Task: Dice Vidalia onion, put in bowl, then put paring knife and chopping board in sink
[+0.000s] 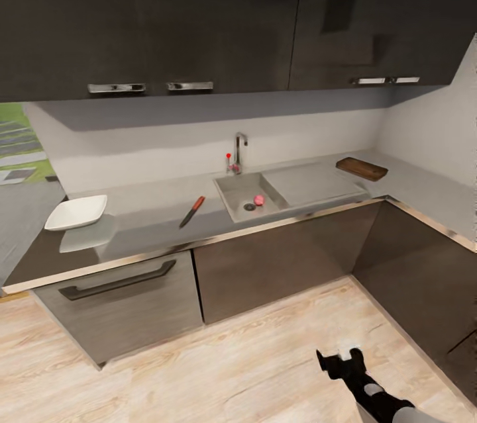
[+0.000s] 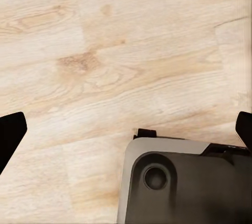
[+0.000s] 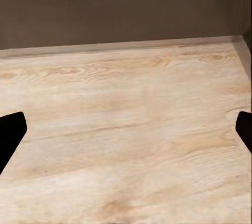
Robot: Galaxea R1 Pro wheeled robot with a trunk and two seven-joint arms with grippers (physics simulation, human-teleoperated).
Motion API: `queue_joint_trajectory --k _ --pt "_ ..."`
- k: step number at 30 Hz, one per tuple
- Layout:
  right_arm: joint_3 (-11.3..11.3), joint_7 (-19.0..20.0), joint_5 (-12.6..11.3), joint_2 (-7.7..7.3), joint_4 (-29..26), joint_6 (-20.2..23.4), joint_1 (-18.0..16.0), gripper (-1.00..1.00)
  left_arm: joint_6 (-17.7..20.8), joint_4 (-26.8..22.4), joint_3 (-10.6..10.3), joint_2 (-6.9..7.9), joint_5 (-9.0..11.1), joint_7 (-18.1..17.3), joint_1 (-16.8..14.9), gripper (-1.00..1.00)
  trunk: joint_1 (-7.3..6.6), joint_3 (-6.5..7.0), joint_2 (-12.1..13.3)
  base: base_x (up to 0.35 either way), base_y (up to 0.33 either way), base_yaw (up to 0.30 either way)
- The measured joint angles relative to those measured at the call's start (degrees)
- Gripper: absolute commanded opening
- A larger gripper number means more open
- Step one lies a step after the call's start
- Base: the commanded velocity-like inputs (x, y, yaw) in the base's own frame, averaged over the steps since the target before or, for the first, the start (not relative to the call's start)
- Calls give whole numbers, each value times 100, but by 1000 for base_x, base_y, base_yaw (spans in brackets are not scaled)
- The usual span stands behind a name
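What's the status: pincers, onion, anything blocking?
Both pincers open, empty, over the floor. Vidalia onion in the sink, beside the drain. Nothing blocking it.

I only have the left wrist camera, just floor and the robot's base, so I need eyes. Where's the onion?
Observer: The onion lies in the sink, beside the drain, in the head view.
Operator: And the knife?
Observer: The knife lies on the countertop, between the sink and the bowl.
Operator: The board?
Observer: The board sits on the countertop beyond the drainboard, near the corner.
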Motion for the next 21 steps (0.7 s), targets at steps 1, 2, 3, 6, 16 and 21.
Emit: queue_joint_trajectory --k 1,2,3,6,16,21 --pt "-14 -140 -21 62 -2 -203 48 100 0 0 1 -1 0 0 0 100 -1 2 0 0 -242 -1" --pt "-6 -395 -41 185 -1 -611 264 100 0 -1 2 -1 0 0 0 100 -1 1 0 0 -242 0" --pt "6 -753 -50 388 -1 -1265 611 100 -1 1 0 0 0 0 0 100 -1 1 -1 0 -241 0" --pt "-17 -1359 -56 703 1 -2373 1154 100 0 0 -1 0 0 0 0 100 0 1 -1 0 -241 0" --pt "-27 -2224 -57 1222 -12 -3665 2284 100 -1 3 -7 0 0 0 0 100 0 2 -1 0 -205 0" --pt "-29 -2265 -68 1231 -31 -3665 2340 100 -8 -2 -7 1 -2 0 0 100 0 2 -1 0 -39 0"
